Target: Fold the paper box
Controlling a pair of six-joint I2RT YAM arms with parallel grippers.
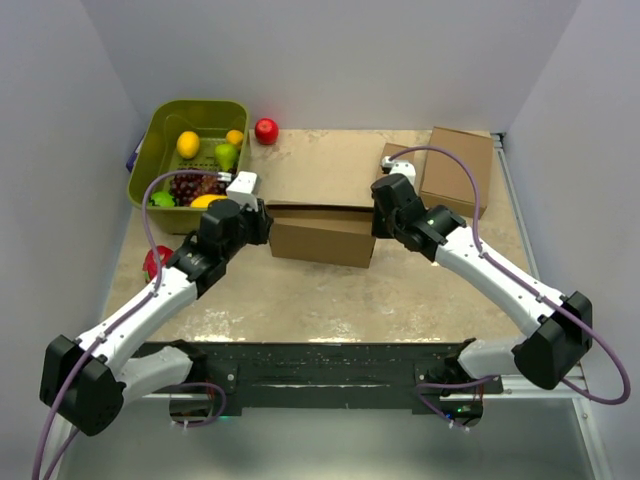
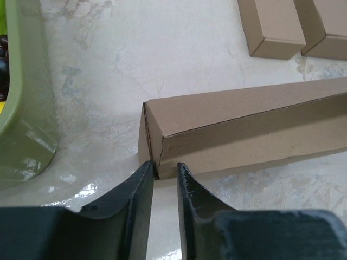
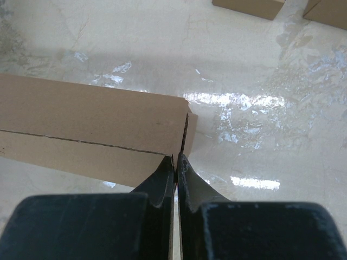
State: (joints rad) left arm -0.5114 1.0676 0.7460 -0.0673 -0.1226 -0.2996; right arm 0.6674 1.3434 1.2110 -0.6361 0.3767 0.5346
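The tan marbled worktop (image 1: 330, 300) carries the paper box (image 1: 322, 238) at its middle, long side facing the near edge, standing open with its inside showing. A green basket (image 1: 200, 104) of fruit fills the far left corner. A flat brown box (image 1: 458, 170) lies at the far right corner, with a small narrow box (image 1: 392, 154) just beside it. The left gripper (image 2: 162, 173) is at the paper box's left end, jaws slightly apart, straddling its lower corner. The right gripper (image 3: 176, 160) is at the right end, jaws closed; whether they pinch cardboard, I cannot tell. A red apple (image 1: 266, 130) sits at the far edge beside the basket.
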